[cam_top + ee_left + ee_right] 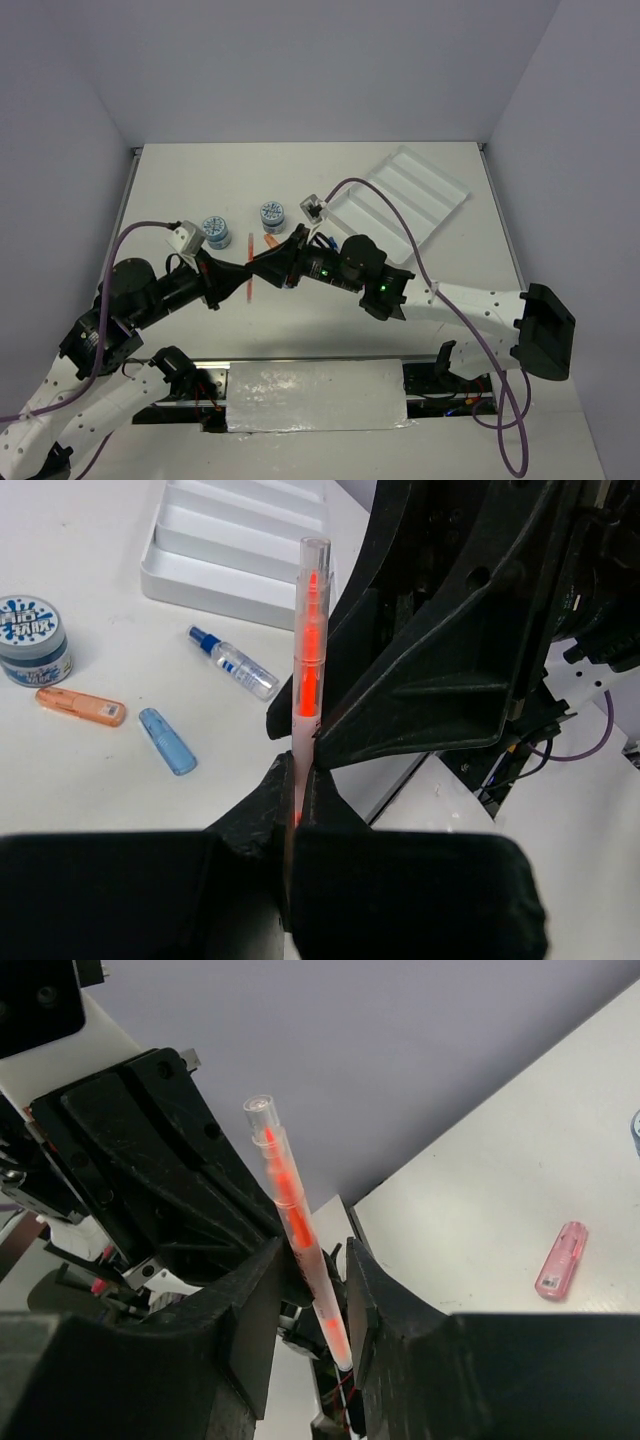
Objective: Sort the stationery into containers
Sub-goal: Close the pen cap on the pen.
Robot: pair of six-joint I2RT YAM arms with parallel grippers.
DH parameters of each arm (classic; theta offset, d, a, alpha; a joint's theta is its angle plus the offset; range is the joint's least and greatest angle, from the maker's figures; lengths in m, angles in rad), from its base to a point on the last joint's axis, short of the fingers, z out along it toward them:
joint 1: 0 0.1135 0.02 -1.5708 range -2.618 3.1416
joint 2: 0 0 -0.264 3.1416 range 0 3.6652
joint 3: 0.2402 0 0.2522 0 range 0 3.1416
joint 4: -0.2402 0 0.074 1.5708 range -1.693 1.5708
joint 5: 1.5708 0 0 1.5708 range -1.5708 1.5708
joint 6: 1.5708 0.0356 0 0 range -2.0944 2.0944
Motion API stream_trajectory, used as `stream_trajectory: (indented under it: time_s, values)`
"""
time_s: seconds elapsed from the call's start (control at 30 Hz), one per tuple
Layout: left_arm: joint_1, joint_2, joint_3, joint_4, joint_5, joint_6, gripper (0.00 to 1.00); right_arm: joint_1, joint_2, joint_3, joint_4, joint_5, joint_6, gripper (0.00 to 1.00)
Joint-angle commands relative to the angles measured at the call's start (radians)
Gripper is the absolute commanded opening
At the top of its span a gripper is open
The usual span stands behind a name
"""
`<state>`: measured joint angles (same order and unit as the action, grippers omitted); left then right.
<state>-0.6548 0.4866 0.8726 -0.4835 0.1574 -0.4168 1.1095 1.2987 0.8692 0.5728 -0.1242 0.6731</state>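
My left gripper (297, 772) is shut on the middle of a thin orange pen (308, 640), held above the table. My right gripper (315, 1260) is open, its jaws on either side of the same pen (296, 1222) with gaps showing. In the top view both grippers meet at the pen (250, 268) in front of two blue-patterned tubs (215, 231) (272, 213). The white four-compartment tray (400, 200) lies at the back right. An orange capsule (82, 706), a blue capsule (167, 741), a blue-capped bottle (232, 662) and a pink capsule (561, 1260) lie on the table.
The tray's near wall (230, 592) sits just beyond the bottle. One tub (33, 640) stands beside the orange capsule. Grey walls close the table on three sides. The two arms cross the middle of the table near each other.
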Motion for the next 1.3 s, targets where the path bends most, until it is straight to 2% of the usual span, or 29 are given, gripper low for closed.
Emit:
stream_trajectory:
  time_s: [0.0,0.1,0.53,0.83,0.9,0.93,1.0,1.1,1.13,1.27]
  values:
    - [0.006,-0.01,0.019,0.109,0.011,0.013,0.0,0.012,-0.055,0.045,-0.048,-0.035,-0.043,0.39]
    - [0.006,-0.006,0.012,0.123,0.025,0.006,0.0,0.012,-0.065,0.034,-0.024,-0.037,-0.044,0.36]
    - [0.006,0.015,-0.009,0.16,0.194,0.006,0.0,0.01,-0.079,0.062,-0.014,0.009,-0.145,0.35]
    - [0.006,-0.002,-0.03,0.157,0.218,0.004,0.02,0.007,-0.087,0.093,-0.033,0.063,-0.19,0.35]
    - [0.006,-0.002,-0.035,0.158,0.22,0.003,0.03,0.004,-0.079,0.111,-0.044,0.055,-0.198,0.27]
    - [0.006,-0.002,-0.034,0.157,0.22,0.003,0.03,0.007,-0.078,0.114,-0.047,0.054,-0.199,0.17]
    - [0.006,-0.005,-0.029,0.152,0.205,0.003,0.05,0.006,-0.078,0.108,-0.037,0.044,-0.198,0.09]
    - [0.006,-0.011,-0.023,0.151,0.177,0.0,0.17,0.006,-0.084,0.084,-0.013,0.031,-0.193,0.03]
    - [0.006,-0.011,-0.021,0.151,0.169,-0.002,0.25,0.007,-0.085,0.077,-0.008,0.025,-0.193,0.0]
    - [0.006,0.007,-0.012,0.164,0.151,-0.016,0.52,0.006,-0.087,0.06,0.012,-0.014,-0.201,0.0]
